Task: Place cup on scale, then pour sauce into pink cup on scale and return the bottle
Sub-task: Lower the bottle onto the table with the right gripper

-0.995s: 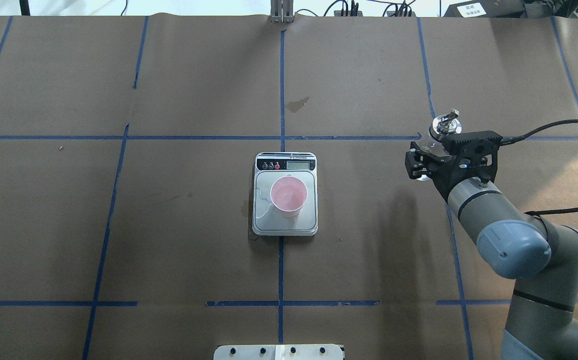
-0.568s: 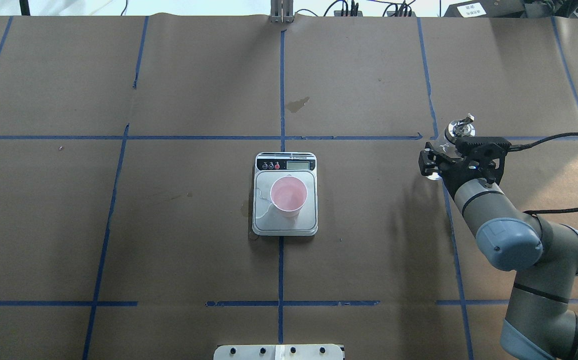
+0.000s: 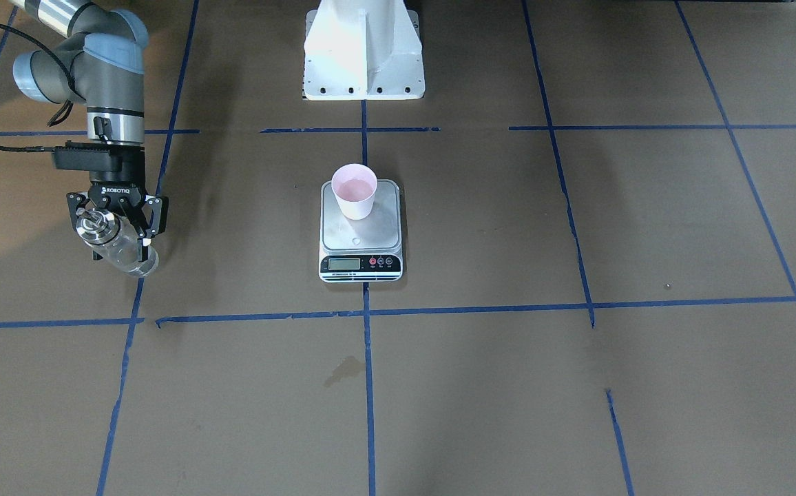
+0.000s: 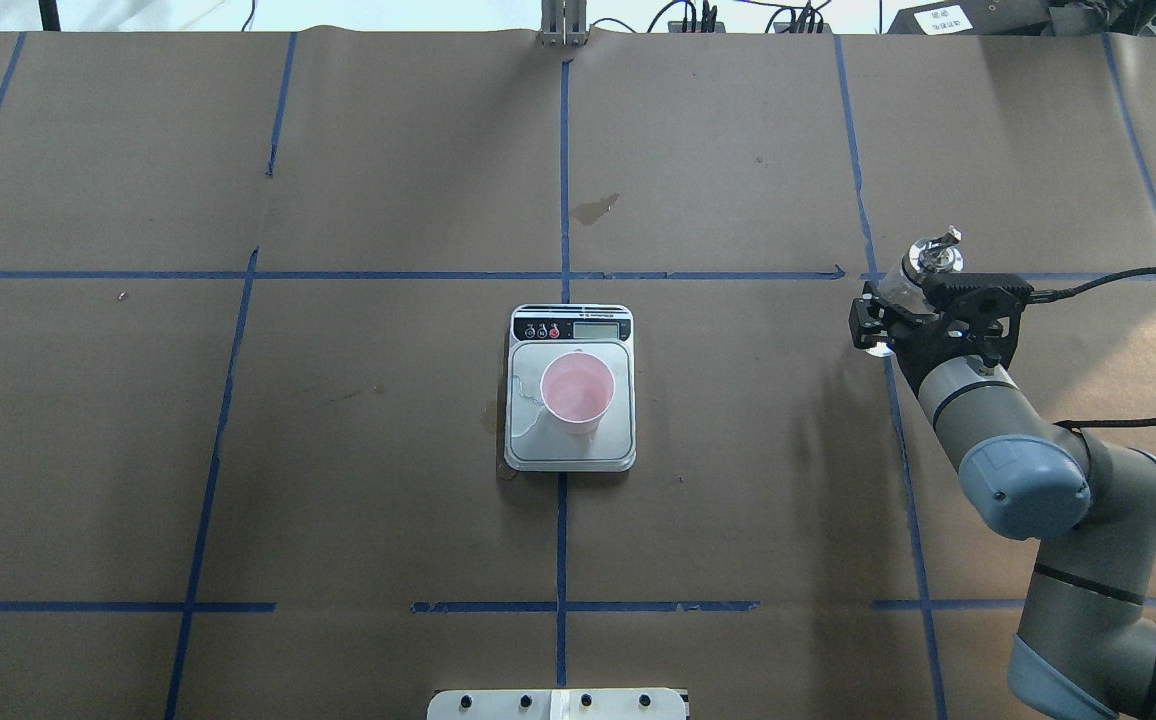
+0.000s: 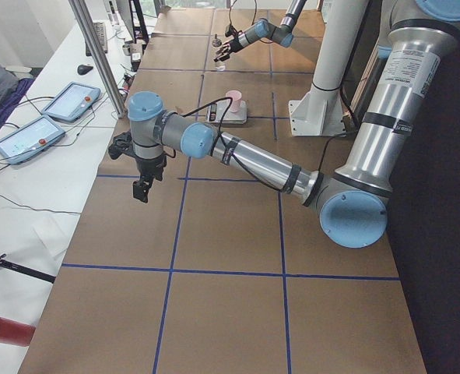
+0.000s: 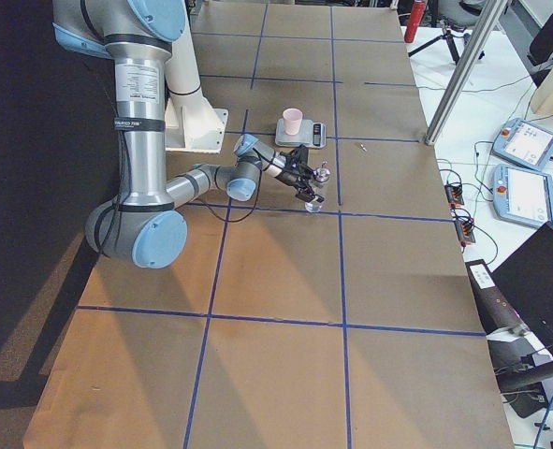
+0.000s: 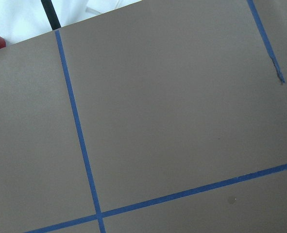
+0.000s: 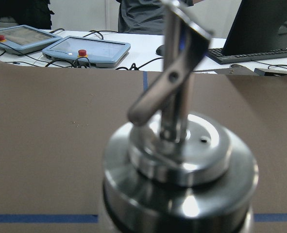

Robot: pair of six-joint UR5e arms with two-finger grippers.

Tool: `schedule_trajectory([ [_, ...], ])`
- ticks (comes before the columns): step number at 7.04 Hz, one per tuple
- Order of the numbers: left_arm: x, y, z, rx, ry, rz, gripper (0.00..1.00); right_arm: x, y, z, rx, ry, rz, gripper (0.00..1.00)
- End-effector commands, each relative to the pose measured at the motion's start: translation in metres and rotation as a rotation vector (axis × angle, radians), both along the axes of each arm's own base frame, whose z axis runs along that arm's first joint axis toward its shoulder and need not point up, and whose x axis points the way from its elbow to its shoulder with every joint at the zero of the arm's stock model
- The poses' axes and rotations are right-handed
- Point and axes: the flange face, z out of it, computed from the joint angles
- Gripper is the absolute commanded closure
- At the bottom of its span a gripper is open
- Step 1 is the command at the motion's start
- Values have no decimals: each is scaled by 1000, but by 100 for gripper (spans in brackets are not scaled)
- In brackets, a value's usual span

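The right end effector (image 3: 117, 231) pinches the clear glass bottle (image 3: 128, 258) at its body; the long axis is almost upright, shiny collar (image 8: 177, 160) and thin spout (image 8: 172, 82) on top, base low over the worktop (image 3: 508, 386), contact I cannot tell. Well apart toward the robot's left, the pink cup (image 3: 354, 191) stands on the scale (image 3: 377, 231). The left end effector (image 5: 142, 187) is farthest, its jaws wide open.

I read the bottle (image 3: 122, 253) as glossy clear glass, its collar (image 8: 182, 162) polished metal; at its three o'clock, the scale (image 3: 385, 226) is satin steel, the cup (image 3: 354, 193) perhaps matt plastic.
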Motion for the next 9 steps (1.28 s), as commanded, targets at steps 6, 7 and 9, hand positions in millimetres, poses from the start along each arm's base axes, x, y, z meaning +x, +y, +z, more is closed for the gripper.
schedule_trajectory([
  [6,1,-1,-3,2,-2,-4,0,-5,3,15,-28,-3,5,88],
  [7,1,-1,-3,2,-2,-4,0,-5,2,15,-28,-5,4,73],
  [9,1,-2,-2,1,-4,-4,0,-6,3,16,-32,-5,-1,15],
])
